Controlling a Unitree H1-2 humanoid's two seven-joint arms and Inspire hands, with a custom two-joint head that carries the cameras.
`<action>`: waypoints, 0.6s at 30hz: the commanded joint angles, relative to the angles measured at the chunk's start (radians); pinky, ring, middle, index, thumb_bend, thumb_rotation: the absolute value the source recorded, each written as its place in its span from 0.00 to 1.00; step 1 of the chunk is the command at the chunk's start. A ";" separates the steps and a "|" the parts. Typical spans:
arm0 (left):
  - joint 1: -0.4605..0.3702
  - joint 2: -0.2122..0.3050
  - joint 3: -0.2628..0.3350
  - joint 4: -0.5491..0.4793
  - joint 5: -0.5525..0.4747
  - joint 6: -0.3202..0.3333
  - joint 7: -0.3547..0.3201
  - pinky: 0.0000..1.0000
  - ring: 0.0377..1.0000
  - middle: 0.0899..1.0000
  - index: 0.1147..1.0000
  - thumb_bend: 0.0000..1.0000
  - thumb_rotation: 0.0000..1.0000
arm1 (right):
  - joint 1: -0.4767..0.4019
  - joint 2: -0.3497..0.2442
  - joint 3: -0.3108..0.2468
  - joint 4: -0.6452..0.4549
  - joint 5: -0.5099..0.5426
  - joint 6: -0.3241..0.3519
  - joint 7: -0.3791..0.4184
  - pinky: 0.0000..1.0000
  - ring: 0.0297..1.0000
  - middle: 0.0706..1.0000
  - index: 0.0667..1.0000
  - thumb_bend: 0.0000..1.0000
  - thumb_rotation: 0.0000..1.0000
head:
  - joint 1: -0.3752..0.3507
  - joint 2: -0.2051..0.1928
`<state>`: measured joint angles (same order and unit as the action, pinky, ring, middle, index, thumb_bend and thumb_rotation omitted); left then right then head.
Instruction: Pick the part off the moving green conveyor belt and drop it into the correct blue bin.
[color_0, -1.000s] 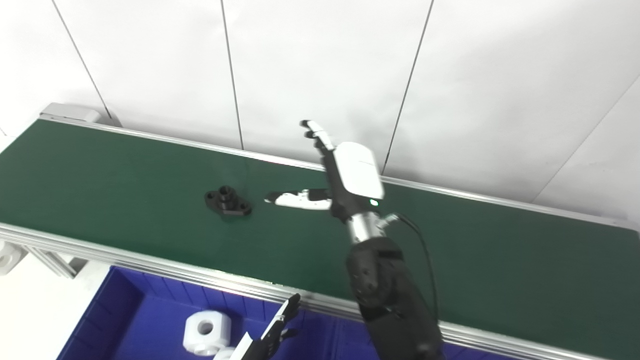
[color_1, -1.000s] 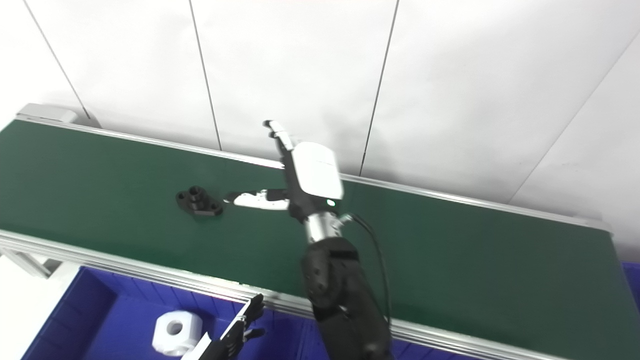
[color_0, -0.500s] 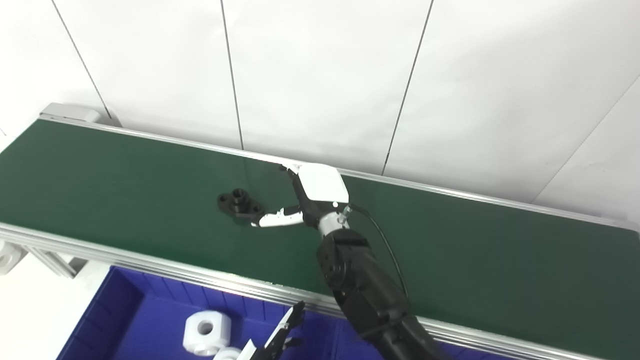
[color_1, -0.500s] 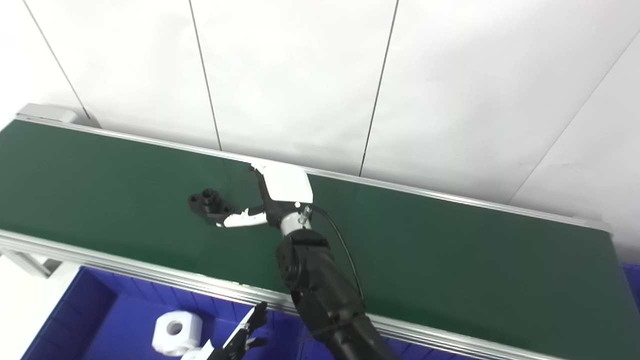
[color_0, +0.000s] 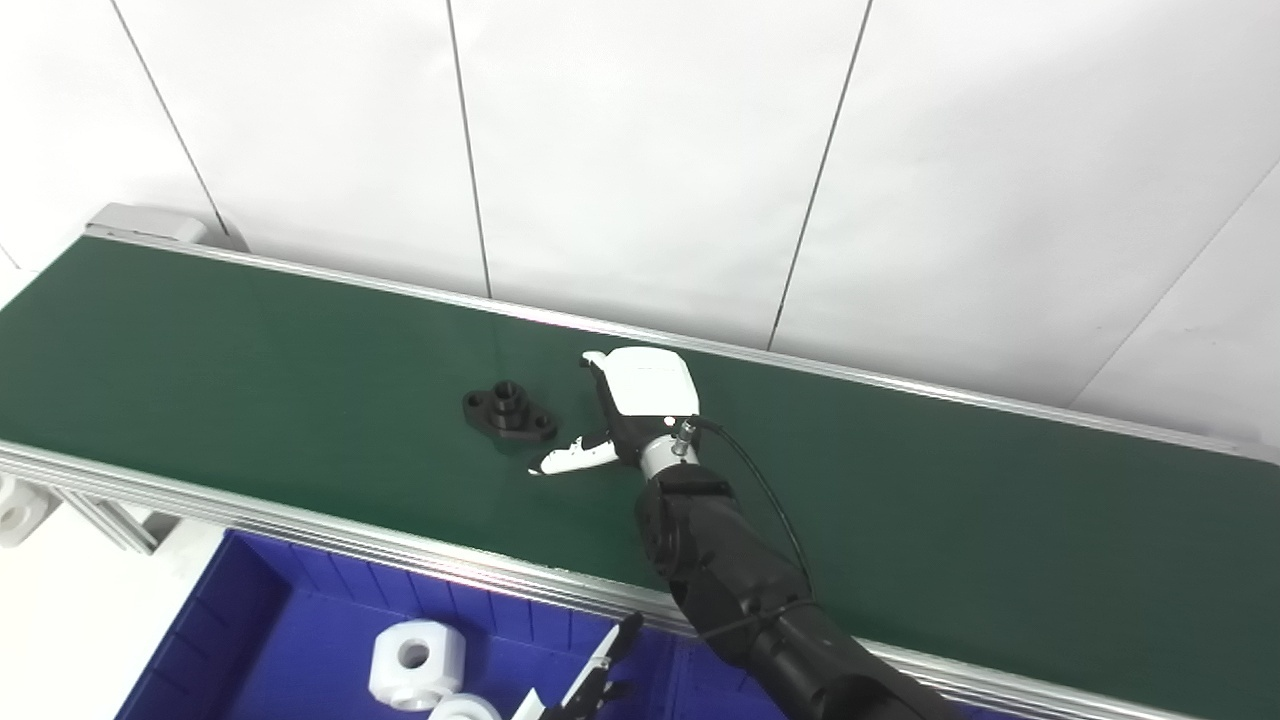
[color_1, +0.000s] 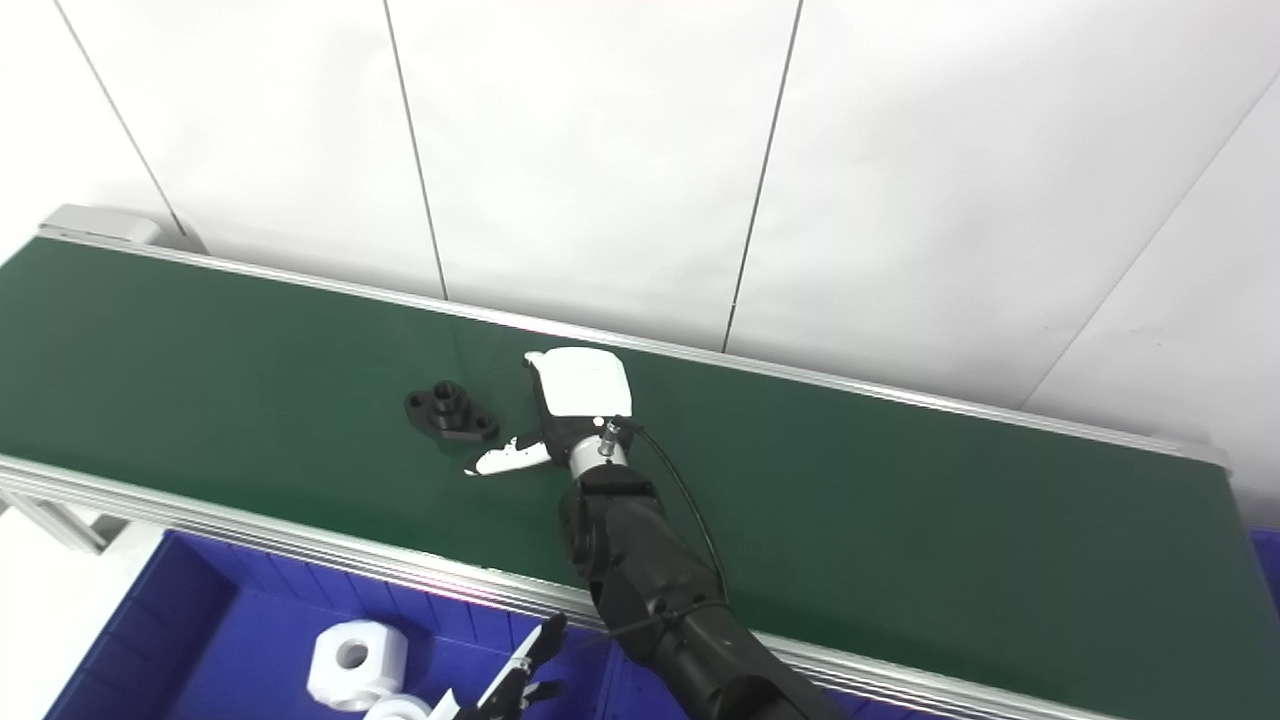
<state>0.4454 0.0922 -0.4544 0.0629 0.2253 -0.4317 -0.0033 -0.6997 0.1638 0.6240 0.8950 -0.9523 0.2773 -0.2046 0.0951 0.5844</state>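
White wall panels behind, green conveyor belt running across the middle, so that's your whole stage right now. Your right hand is down low over the belt with its white back facing up, thumb stuck out toward the left and the fingers curling down on the far side. It's spread and holding nothing. Looks to me like you've set it up as a kind of pocket for the part to ride into, which makes sense on a moving belt.

Next thing out is the black flanged part, lying flat on the belt just to the left of that hand, close to the thumb tip but not touching it as far as I can tell. So the grab isn't made yet. If the belt carries it toward you, I'd guess closing a touch late beats closing early and knocking it away.

Down at the bottom edge, your left hand only pokes in a bit, fingers straight and apart, gripping nothing, waiting over the blue bin. That bin already has a white hex block in it, so I can't say it's the correct one for a black part.
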 joint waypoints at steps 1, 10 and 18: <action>0.007 -0.005 -0.009 -0.012 -0.009 -0.038 0.005 0.89 1.00 1.00 1.00 0.95 0.85 | -0.035 0.008 0.010 0.013 0.014 -0.019 -0.008 0.63 0.71 0.80 0.84 1.00 0.66 | 0.005 0.002; 0.024 -0.023 -0.021 -0.025 0.029 -0.038 0.023 0.86 1.00 1.00 1.00 0.98 0.88 | -0.063 0.015 0.041 0.036 0.029 -0.021 -0.003 0.61 0.69 0.79 0.85 1.00 0.68 | 0.017 0.014; 0.026 -0.037 -0.044 -0.031 0.040 -0.038 0.034 0.86 1.00 1.00 1.00 0.98 0.87 | -0.061 0.020 0.055 0.022 0.041 -0.019 0.009 0.62 0.69 0.79 0.84 1.00 0.67 | 0.030 0.024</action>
<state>0.4641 0.0789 -0.4766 0.0613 0.2521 -0.4317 0.0215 -0.7339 0.1509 0.6620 0.9380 -0.9208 0.2779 -0.2204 0.1242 0.6090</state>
